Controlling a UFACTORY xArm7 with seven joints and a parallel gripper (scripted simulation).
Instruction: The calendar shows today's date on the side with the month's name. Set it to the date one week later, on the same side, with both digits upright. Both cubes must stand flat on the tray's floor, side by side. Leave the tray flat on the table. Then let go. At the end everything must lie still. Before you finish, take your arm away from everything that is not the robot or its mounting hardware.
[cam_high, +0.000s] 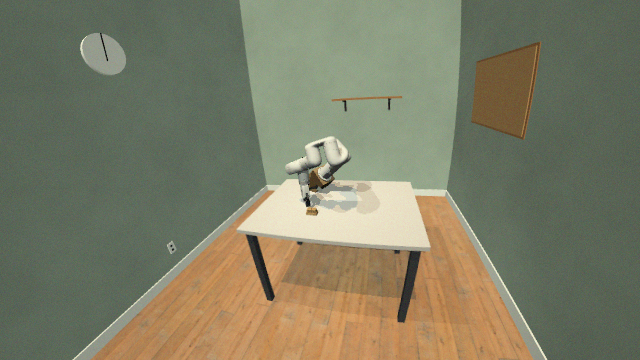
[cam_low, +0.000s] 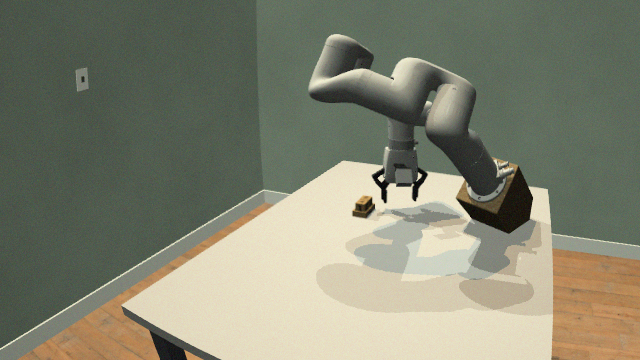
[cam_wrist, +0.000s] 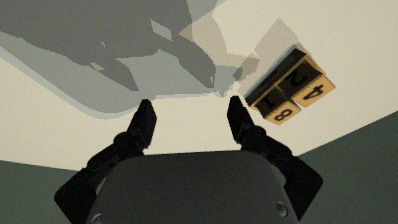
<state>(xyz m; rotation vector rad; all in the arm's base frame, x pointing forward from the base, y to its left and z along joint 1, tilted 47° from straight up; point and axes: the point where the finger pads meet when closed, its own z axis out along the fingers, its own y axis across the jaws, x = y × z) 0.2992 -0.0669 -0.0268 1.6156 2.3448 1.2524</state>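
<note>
A plain office-like room: wall clock (cam_high: 103, 54), corkboard (cam_high: 505, 91) (wood-framed), outlet (cam_high: 171, 247) and wooden floor (cam_high: 220, 320) (cam_low: 595, 300).

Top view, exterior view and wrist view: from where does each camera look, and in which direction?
Top: high before the table's front edge, facing the back wall; the whole arm shows.
Exterior: above one table side, looking down across the table; arm and claw show.
Wrist: on the arm's end, looking past the open claw at the table.
Top and exterior share the arm's wooden mount.
</note>
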